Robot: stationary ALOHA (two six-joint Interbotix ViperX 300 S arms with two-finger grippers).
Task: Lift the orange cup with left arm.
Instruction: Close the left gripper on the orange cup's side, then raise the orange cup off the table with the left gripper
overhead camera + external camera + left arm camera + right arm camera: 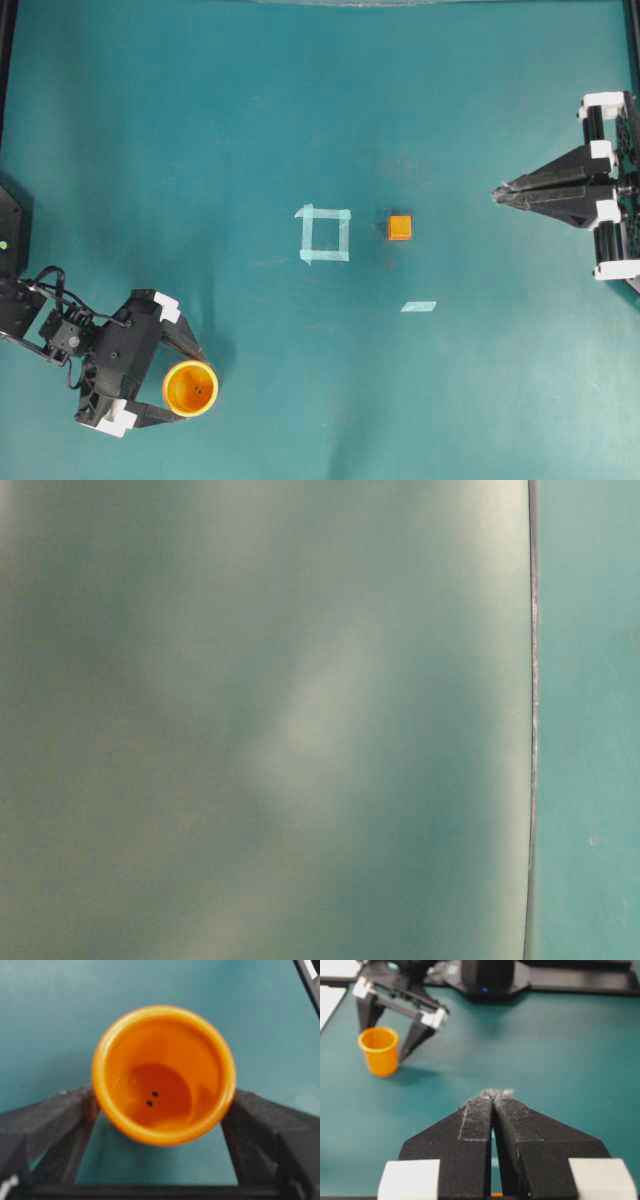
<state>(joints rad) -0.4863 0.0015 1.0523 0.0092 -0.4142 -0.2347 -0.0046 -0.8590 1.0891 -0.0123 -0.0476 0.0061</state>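
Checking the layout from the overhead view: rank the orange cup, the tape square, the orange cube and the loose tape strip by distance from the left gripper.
1. Round orange plastic cup, between the left gripper's jaws.
2. Pale tape square, mid-table.
3. Short pale tape strip and small orange cube, right of centre: too close to call.

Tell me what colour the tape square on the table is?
The tape square is pale mint, almost white, seen best in the overhead view.
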